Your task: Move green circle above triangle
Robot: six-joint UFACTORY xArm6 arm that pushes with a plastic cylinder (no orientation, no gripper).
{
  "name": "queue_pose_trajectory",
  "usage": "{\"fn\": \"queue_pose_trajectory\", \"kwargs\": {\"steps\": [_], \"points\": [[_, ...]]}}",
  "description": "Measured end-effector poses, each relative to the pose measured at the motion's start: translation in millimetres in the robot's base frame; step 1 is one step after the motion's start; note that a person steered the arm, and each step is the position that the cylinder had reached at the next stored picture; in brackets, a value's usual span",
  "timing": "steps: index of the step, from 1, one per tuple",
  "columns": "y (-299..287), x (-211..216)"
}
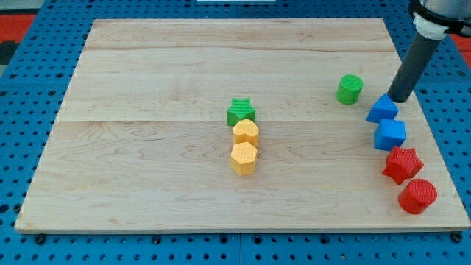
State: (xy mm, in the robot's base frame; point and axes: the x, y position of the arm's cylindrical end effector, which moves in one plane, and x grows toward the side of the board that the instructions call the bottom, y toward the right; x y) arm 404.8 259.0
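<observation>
The green circle (349,89) stands on the wooden board at the view's upper right. The blue triangle (382,109) lies just to its lower right, a small gap apart. My tip (398,99) is at the triangle's upper right edge, close to it or touching it, and to the right of the green circle. The dark rod rises from there toward the view's top right corner.
A blue cube (390,135), a red star (402,164) and a red circle (418,196) run down the right edge below the triangle. A green star (241,112), a yellow block (246,133) and a yellow hexagon (243,157) stand in a short row at the board's centre.
</observation>
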Motion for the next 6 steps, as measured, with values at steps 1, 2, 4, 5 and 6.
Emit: {"fn": "queue_pose_trajectory", "kwargs": {"steps": [1, 2, 4, 5, 6], "points": [[-2, 8], [-14, 12], [-25, 12], [-4, -18], [-15, -55]]}}
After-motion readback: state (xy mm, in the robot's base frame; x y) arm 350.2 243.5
